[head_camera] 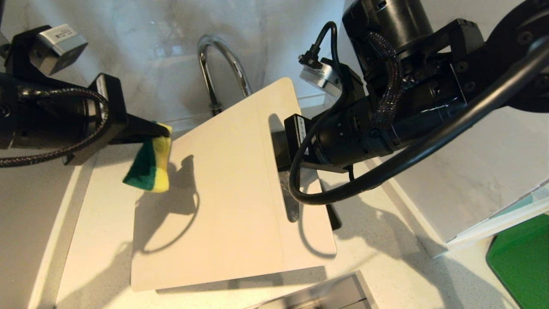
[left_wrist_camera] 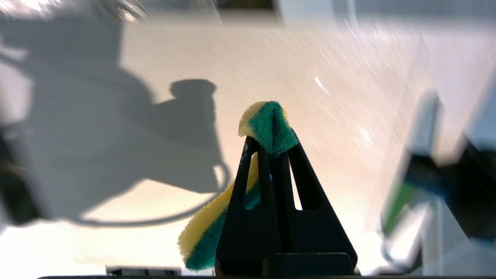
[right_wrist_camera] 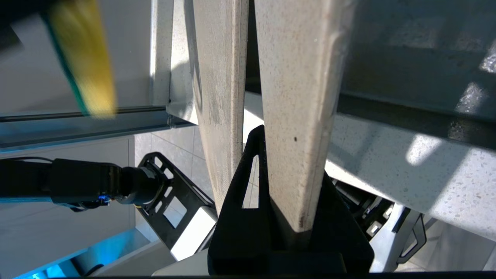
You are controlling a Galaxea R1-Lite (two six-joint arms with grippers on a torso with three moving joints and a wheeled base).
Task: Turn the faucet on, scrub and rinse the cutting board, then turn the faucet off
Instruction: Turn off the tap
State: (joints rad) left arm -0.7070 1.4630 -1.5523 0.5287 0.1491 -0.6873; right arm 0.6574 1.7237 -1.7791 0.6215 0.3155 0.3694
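Seemingly mid-task. The cutting board [head_camera: 223, 189] is held tilted over the pale speckled worktop [head_camera: 386, 253], just in front of the faucet [head_camera: 221, 64]. The right pincer [head_camera: 285, 148] is clamped on the board's edge at the handle slot. The left pincer [head_camera: 156, 131], off the board's left side, is clamped on a sponge [head_camera: 150, 165], which hangs clear of the board's face (its shadow falls on the board).

Progress: no water visible at the spout; whether the tap has been run I cannot tell. My reading is that the scrub stroke is in hand, or just about to start. Rinsing and shutting off the tap look to be left.

Materials: board is thin, pale beige plastic, rounded corners, long tapered slot, matte with fine scratches. Sponge is soft yellow foam with a coarse green scouring layer, folded in the grip. Faucet is a polished chrome gooseneck.
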